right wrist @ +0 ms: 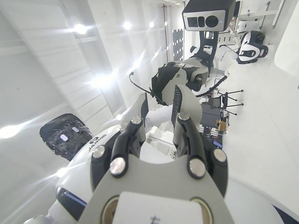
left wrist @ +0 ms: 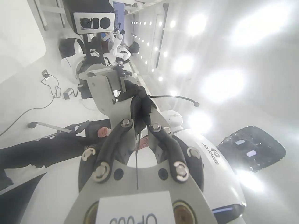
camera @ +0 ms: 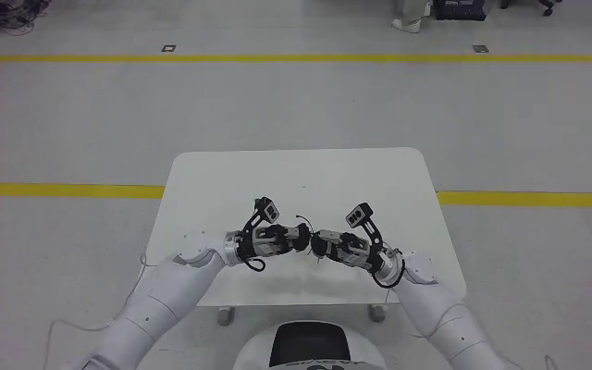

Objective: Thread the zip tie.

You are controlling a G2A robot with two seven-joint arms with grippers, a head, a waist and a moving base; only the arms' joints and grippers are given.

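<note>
Pinched in the left claw (left wrist: pixel 140 104), the thin black plastic zip tie (left wrist: pixel 137 162) could be buckled by the spread right claw (right wrist: pixel 161 108) gripping off-line.

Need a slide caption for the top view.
Over the white table, the left claw grips the zip tie while the right claw faces it at close range.

Left tool (left wrist: pixel 140 103) clamped — right tool (right wrist: pixel 161 94) (fingers apart) faces it, nearly touching.
</note>
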